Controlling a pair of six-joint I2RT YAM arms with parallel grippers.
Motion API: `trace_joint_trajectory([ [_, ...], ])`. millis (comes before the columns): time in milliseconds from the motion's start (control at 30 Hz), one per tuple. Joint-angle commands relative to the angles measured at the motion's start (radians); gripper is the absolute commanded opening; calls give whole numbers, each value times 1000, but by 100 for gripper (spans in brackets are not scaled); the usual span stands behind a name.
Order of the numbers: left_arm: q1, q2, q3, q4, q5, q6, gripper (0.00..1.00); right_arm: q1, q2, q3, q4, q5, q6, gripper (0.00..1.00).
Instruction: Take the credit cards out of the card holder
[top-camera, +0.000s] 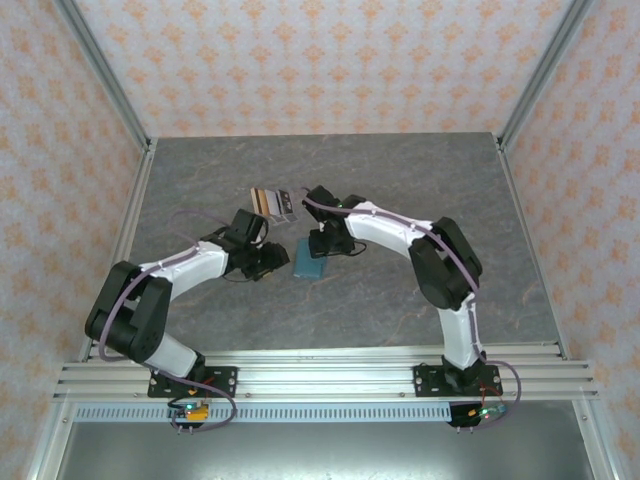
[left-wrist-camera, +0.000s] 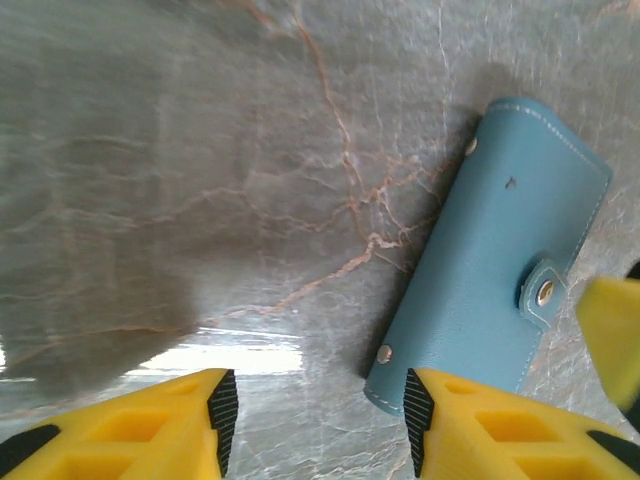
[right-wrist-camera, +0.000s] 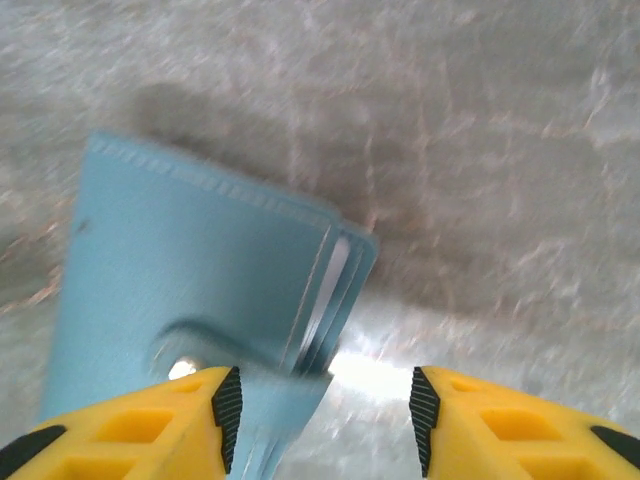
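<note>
The left arm rises from its base at the near edge of the counter, folds back at a low elbow near the left edge, and stretches its white forearm toward the middle. The right arm stands up from its base, bends at a high elbow on the right, and runs its forearm leftward, with the wrist turned down. The two arms meet around the card holder, which lies flat a little left of the counter's centre.

The left claw sits just left of the card holder. In its wrist view, the left claw stands about half open over bare counter and holds nothing. The near corner of the card holder lies just beside one yellow finger. The holder is folded shut, and its snap strap is fastened.

The right claw hangs at the holder's far right side. Its wrist view is blurred. It shows the right claw also about half open, with a corner of the card holder reaching between its fingers but not clamped.

The credit cards, brown, pale and black, lie in a row on the counter, toward the far edge from the holder and apart from both claws.
</note>
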Motion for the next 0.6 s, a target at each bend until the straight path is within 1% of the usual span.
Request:
trace_joint_trajectory([
  [0, -12, 29, 49, 62, 18, -33, 47, 15, -64, -60, 72, -89, 125, 45],
  [133, -19, 65, 63, 114, 79, -42, 43, 19, -63, -96, 96, -83, 191, 30],
  [267, -22, 104, 76, 127, 99, -39, 42, 17, -27, -78, 53, -39, 175, 23],
  [433, -22, 136, 85, 151, 132, -19, 43, 13, 9, -68, 19, 1, 136, 22],
  [567, -22, 167, 93, 171, 174, 11, 46, -2, 26, -70, 3, 29, 110, 22],
])
